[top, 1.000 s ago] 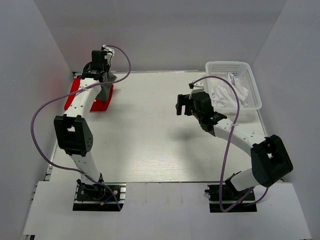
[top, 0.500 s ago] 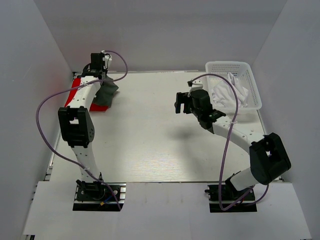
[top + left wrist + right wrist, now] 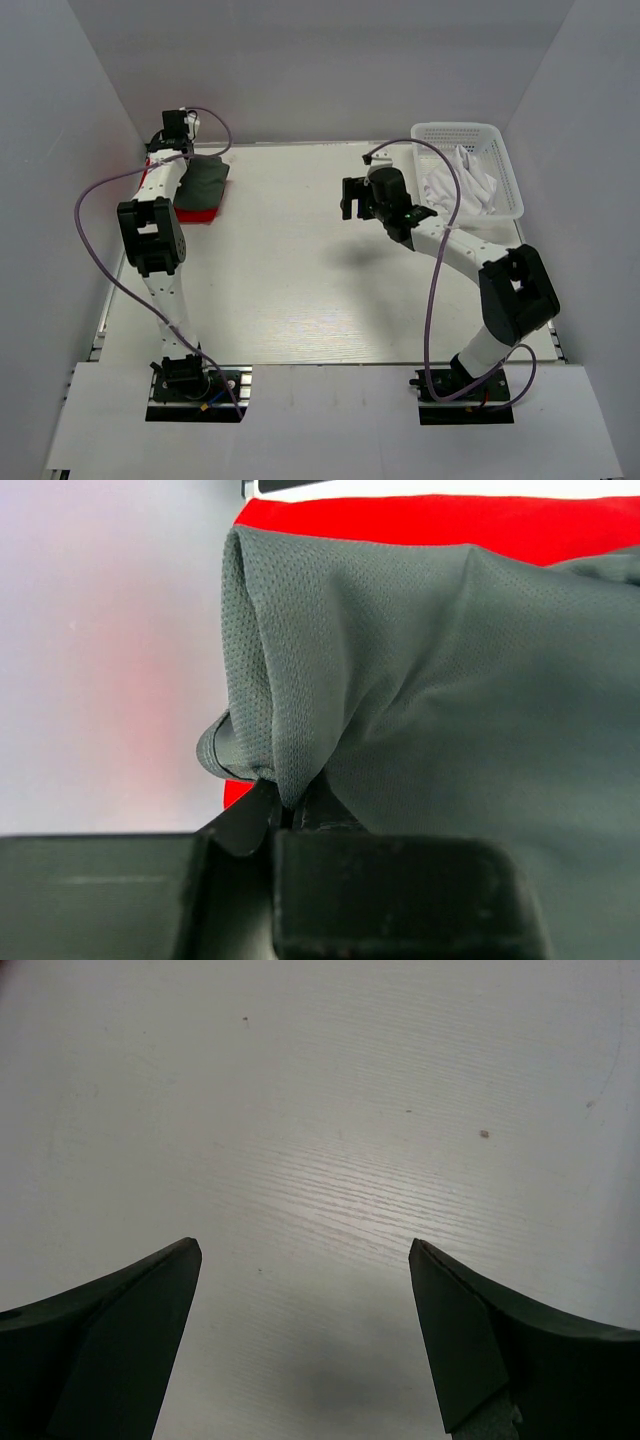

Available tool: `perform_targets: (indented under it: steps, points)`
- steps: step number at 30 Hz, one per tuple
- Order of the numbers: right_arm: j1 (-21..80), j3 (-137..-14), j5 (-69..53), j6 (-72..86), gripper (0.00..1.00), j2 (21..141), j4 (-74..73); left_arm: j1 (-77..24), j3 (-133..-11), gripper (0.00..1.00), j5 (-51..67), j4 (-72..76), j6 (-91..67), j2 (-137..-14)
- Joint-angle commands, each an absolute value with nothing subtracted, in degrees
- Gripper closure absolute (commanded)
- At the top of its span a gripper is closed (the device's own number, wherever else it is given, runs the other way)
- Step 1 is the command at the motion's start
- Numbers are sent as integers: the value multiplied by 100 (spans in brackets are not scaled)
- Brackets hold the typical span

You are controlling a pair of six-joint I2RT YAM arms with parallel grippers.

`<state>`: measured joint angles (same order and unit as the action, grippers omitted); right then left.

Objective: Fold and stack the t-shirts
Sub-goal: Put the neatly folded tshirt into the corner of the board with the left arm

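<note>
Across the tabletop [image 3: 300, 290] from the basket [image 3: 455, 129], the left tool [image 3: 285, 815] is pinching the dark grey t-shirt [image 3: 450, 680] over the red t-shirt [image 3: 450, 522] — a thin hold that could be slipping and bunching it — while the right tool [image 3: 300, 1290] is gaping wide.

- A robot test cell in a lab: plain white panel walls [image 3: 330, 60] enclose a pale wood-grain tabletop [image 3: 290, 270] at 9, 12 and 3 o'clock.
- Two white-and-black robot arms [image 3: 150, 235] are bolted on at 6 o'clock.
</note>
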<state>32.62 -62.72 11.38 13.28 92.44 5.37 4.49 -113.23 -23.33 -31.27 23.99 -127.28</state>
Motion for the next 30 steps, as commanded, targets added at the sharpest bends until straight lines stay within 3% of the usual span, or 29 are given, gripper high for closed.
perform_targets:
  steps: [1, 2, 5, 14, 19, 23, 26, 30]
  points:
    - [3270, -6635, 1037, 1327, 10, 9343, 404, 545, -11759, 91, -2434, -3015, 2426, -12734]
    - [3252, -6662, 1037, 1327, 10, 9386, 387, 597, -11812, 46, -2539, -3015, 2356, -12831]
    - [3261, -6706, 1011, 1345, 10, 9431, 378, 659, -12137, 1, -2865, -3067, 2057, -12963]
    - [3278, -6434, 985, 1450, 10, 9053, 439, 703, -12533, 0, -3068, -3594, 960, -12666]
    - [3278, -5907, 888, 1521, 10, 8482, 650, 580, -12183, 0, -1392, -3911, 90, -11858]
    - [3374, -5546, 547, 1889, 10, 8051, 624, 336, -10218, 0, -406, -3122, -719, -10234]
    - [3278, -5169, 255, 2109, 10, 7762, 510, 107, -7587, 0, 418, -2288, -1694, -8547]
    - [3261, -4336, 430, 2328, 10, 7042, 650, -149, -5040, 0, 1502, -688, -2643, -6709]
